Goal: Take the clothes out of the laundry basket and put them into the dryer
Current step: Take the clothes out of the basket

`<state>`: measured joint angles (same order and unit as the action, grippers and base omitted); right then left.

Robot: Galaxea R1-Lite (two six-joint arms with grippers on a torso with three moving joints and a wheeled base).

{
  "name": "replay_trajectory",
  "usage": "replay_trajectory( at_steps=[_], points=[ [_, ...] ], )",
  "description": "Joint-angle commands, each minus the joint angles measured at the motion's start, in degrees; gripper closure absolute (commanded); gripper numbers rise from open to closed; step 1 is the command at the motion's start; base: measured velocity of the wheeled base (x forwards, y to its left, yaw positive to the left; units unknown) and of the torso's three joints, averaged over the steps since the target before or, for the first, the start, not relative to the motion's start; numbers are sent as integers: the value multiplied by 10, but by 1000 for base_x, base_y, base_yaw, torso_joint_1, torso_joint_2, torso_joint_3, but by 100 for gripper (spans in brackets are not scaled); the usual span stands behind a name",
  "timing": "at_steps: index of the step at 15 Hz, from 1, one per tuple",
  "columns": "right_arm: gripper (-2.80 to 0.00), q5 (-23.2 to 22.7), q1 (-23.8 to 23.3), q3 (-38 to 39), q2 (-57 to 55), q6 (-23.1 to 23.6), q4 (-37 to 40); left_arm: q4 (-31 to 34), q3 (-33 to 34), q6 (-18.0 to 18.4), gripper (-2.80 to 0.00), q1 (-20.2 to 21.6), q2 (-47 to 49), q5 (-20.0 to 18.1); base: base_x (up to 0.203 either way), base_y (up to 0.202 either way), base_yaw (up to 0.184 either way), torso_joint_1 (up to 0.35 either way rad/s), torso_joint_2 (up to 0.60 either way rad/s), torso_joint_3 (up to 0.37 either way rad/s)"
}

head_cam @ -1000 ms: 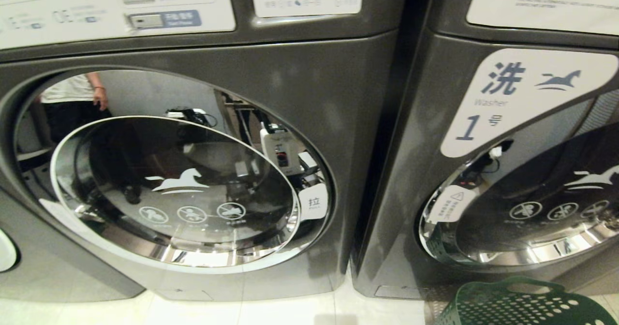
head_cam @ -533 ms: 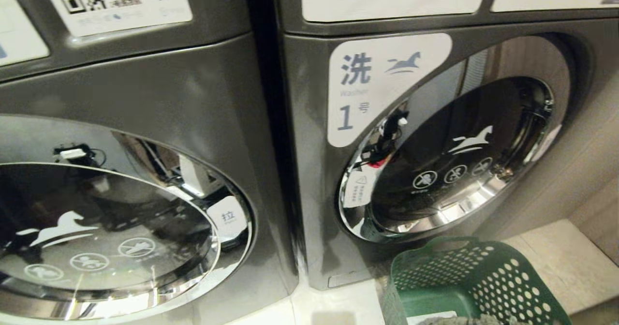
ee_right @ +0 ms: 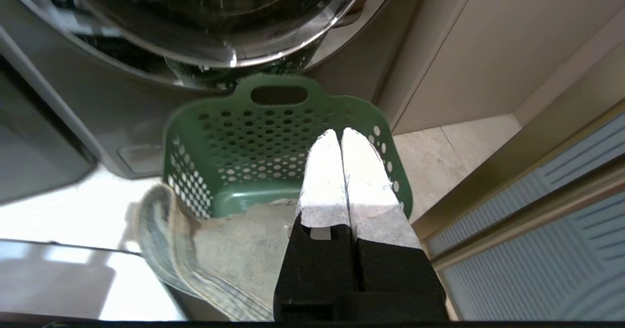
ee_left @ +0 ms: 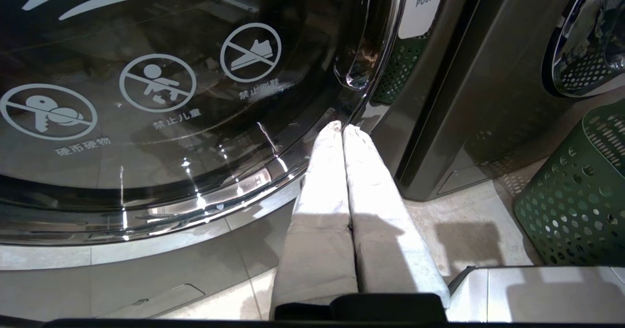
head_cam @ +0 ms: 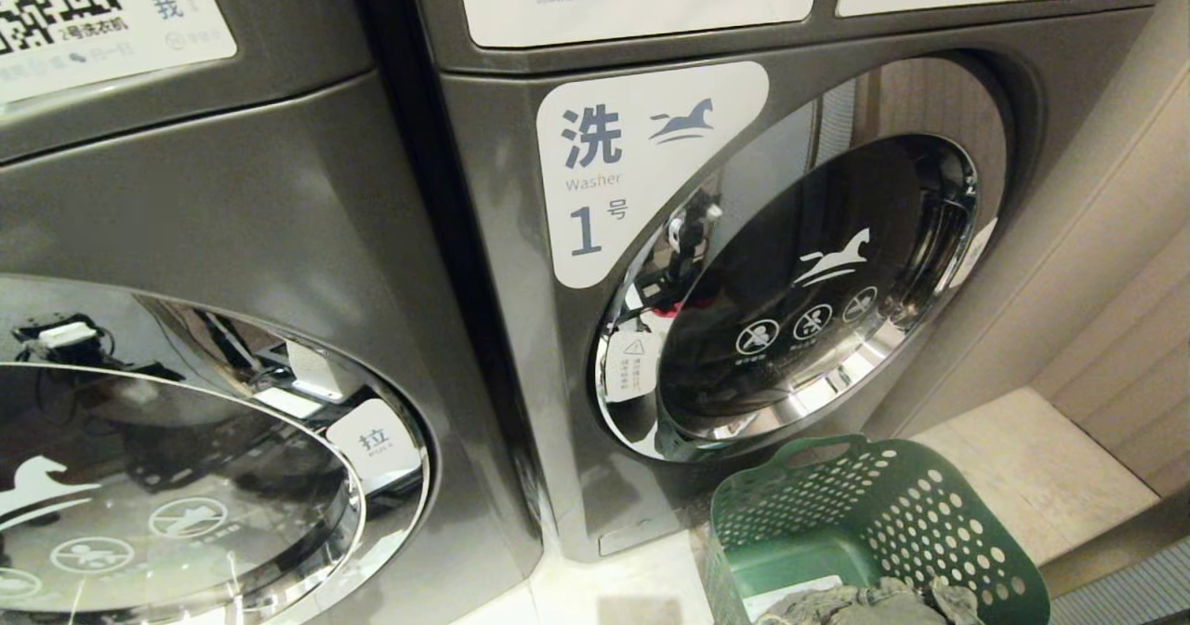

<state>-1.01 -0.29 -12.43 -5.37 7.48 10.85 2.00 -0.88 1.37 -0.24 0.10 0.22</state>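
Laundry basket [head_cam: 874, 523]: before washer 1 [head_cam: 651, 262], clothes [head_cam: 865, 602] inside.
Right gripper [ee_right: 340, 133]: above basket, jaws closed, empty.
Left gripper [ee_left: 342, 126]: jaws closed.

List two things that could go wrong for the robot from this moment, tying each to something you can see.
1. The round door of machine 1 is closed, so any clothes lifted now would have nowhere to go until it is opened.
2. The green basket stands right below that door and may block its swing.
3. The right gripper is shut above the grey clothes; lowered like that, it would push them rather than grasp.
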Motion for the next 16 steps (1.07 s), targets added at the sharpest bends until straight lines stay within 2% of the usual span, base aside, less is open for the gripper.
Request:
replay_trajectory(
  at_steps=[1,5,9,11,13,16],
  points=[
    [0,1,-2,-74,-109,-14,19,-1,-1,-3,0,0,0,0,0,0,0,0,0,0],
    [0,21,-9,-230,-456,-122,114,0,-1,-9,0,0,0,0,0,0,0,0,0,0],
    [0,33,-11,-292,-717,-300,150,0,-1,-9,0,0,0,0,0,0,0,0,0,0],
    [0,35,-13,-299,-794,-365,154,-1,0,-9,0,0,0,0,0,0,0,0,0,0],
    [0,27,-16,-267,-853,-391,137,0,0,-9,0,0,0,0,0,0,0,0,0,0],
    [0,5,-21,-231,-944,-428,49,0,0,-9,0,0,0,0,0,0,0,0,0,0]
  ],
)
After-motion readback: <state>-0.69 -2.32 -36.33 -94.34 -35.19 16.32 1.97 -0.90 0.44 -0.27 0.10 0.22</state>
